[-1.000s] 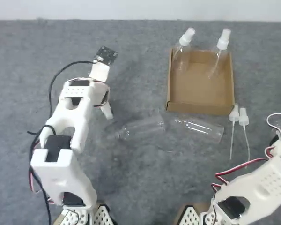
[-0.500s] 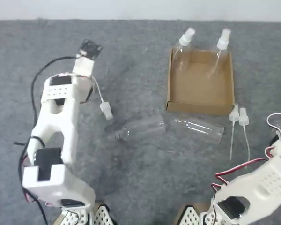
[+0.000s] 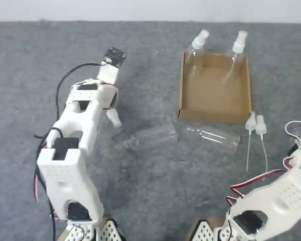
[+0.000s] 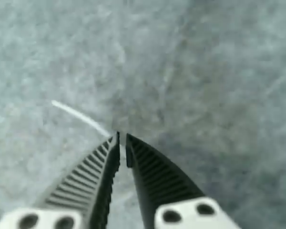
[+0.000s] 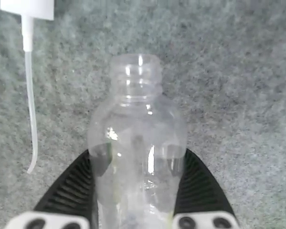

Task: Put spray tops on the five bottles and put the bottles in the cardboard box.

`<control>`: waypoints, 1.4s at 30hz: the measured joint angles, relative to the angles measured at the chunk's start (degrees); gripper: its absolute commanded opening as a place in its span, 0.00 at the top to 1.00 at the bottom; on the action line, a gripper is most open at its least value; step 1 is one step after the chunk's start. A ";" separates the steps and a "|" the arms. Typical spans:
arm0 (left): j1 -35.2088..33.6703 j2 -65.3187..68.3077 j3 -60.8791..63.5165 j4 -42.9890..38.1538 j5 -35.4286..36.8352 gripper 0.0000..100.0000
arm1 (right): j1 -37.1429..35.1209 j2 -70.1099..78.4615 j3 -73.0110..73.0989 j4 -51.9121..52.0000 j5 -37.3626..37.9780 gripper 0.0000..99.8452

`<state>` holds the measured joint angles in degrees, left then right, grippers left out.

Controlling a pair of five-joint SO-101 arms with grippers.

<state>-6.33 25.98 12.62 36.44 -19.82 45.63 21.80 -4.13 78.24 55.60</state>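
My left gripper is shut and empty over the thin white tube of a spray top. In the high view the spray top's head lies just beside the left arm's gripper, left of a clear bottle lying on the carpet. A second open bottle lies in front of the cardboard box. Two capped bottles lean in the box's far end. My right gripper is shut on a clear open-necked bottle.
Two loose spray tops lie right of the box's near corner, tubes pointing toward the arms. One spray top with its tube lies beside the held bottle. The right arm's base is at the near right. Grey carpet covers the table.
The left arm swung left and has come back to the right. The spray top's head stayed near the same spot. The right arm has not moved.
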 measured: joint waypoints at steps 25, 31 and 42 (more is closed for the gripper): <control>-4.66 -29.71 14.68 25.49 -7.65 0.92 | -0.44 0.00 0.00 0.00 0.00 0.93; 2.73 -35.08 14.59 25.58 -8.00 0.87 | -0.44 0.00 0.00 0.00 0.00 0.93; 6.59 -10.73 -2.02 25.49 -12.31 0.87 | -0.44 0.00 0.00 0.00 0.00 0.93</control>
<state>0.26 15.25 10.59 61.93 -32.13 45.19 21.80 -4.13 78.24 55.60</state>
